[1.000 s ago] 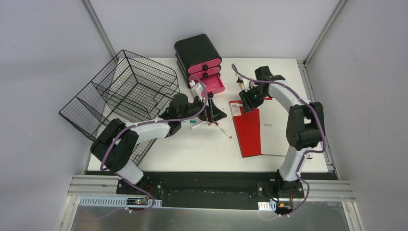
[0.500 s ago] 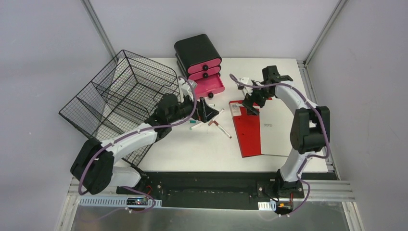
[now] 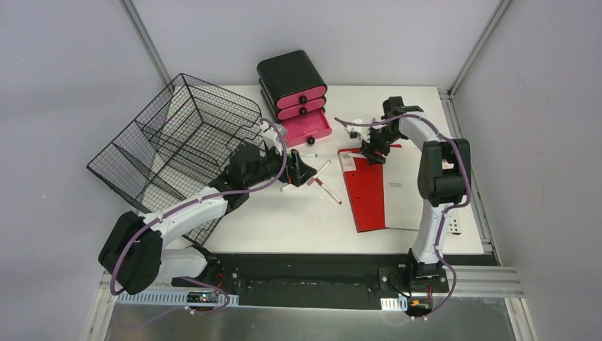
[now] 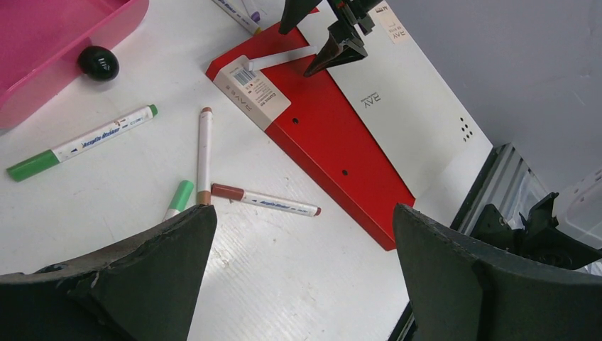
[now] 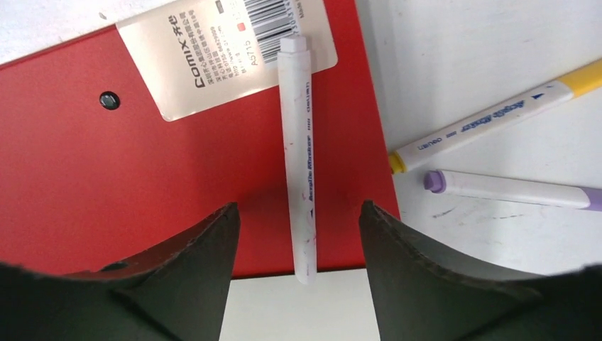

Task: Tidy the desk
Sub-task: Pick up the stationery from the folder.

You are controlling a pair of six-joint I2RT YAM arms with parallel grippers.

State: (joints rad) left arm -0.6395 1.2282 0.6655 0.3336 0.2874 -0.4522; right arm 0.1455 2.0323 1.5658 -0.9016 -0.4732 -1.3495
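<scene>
The right gripper [image 5: 298, 208] has its fingers spread either side of the white marker [image 5: 298, 142] lying on the red folder [image 5: 142, 177] atop the desk [image 5: 497, 234], so an off-centre closing could roll it away, while the left gripper [image 4: 304, 213] hangs wide open above scattered markers [image 4: 266, 201].

Even, diffuse overhead light washes the white desk [image 3: 298, 213], leaving only faint, soft shadows. Glare streaks the metal rail [image 3: 305, 303] at the near edge. Wrist views are sharp on the surface, their dark fingers [image 5: 177, 284] slightly blurred.
</scene>
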